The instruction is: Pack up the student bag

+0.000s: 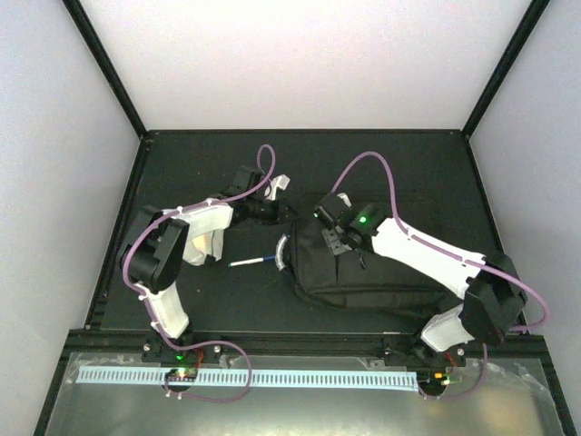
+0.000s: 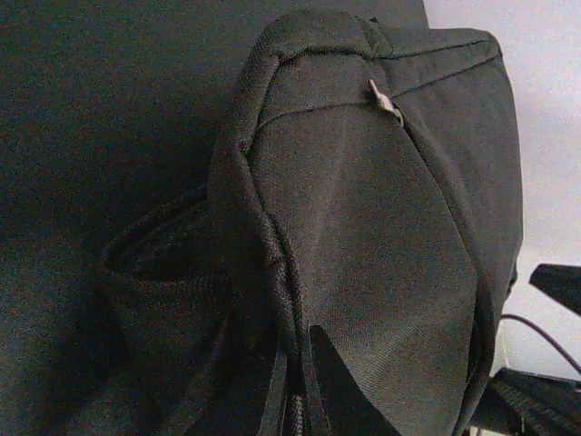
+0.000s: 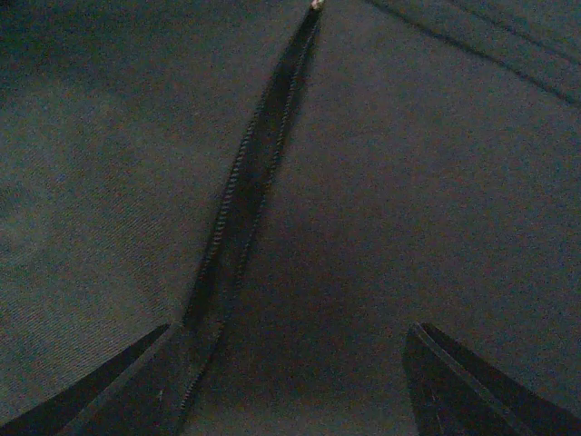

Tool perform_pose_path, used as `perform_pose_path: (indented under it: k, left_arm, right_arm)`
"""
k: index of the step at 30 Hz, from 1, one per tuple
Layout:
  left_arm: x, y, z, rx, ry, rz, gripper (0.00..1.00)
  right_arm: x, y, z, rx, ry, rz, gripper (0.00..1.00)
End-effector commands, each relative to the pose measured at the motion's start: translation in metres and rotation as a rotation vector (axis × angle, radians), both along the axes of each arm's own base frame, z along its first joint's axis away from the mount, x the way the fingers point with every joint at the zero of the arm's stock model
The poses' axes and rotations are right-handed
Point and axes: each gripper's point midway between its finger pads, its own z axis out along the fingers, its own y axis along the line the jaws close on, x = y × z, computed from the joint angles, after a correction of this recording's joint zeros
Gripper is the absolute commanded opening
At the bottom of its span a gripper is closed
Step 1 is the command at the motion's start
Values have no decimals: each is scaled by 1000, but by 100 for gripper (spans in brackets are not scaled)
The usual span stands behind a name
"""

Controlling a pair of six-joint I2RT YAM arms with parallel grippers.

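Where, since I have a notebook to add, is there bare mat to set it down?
Bare: the far strip of mat between the student bag and back wall, and the patch on the robot's side of the pen. Crowded: between left arm and bag.

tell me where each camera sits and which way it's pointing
top external: above and behind the arms, looking down on the table; both arms and the student bag show.
left wrist: beside the bag's end, facing its side pocket and zipper pull; the left hand's finger tips show, close together.
right wrist: close above the bag, facing a zipper; the right hand shows, fingers apart.
shared: both wrist views see the bag's black fabric.
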Motion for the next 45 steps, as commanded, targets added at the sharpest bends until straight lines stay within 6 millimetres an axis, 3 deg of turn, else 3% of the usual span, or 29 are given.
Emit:
perform_pose_path:
  k: [1, 7, 11, 15, 24, 28, 32, 38, 42, 45]
  left_arm:
    - [-4, -2, 20, -13, -50, -24, 2]
    - [-5, 1, 19, 6, -52, -17, 2]
    - [-6, 3, 17, 20, -48, -12, 2]
    - [-6, 13, 6, 111, -18, 10, 2]
    - [-11, 32, 6, 249, -32, 45, 2]
    - [-24, 24, 21, 228, -52, 22, 2]
    - [-39, 15, 52, 148, -112, 7, 3]
    - [-54, 11, 99, 32, -217, -30, 48]
    - [-54, 34, 121, 142, -319, 19, 70]
    - [-47, 70, 121, 335, -367, 121, 79]
  right_arm:
    - [-1, -1, -6, -59, -12, -36, 69]
    - [11, -30, -25, -298, -56, -134, 69]
    - [17, -44, -27, -438, -98, -180, 69]
    - [21, -56, 13, -509, -231, -243, 55]
    - [10, -68, 92, -371, -319, -229, 38]
    - [1, -81, 113, -356, -340, -231, 21]
    - [-10, -99, 133, -291, -375, -254, 14]
    - [-22, -113, 139, -215, -374, -256, 11]
    - [-34, -117, 133, -152, -354, -227, 11]
    - [-40, -116, 134, -88, -348, -211, 11]
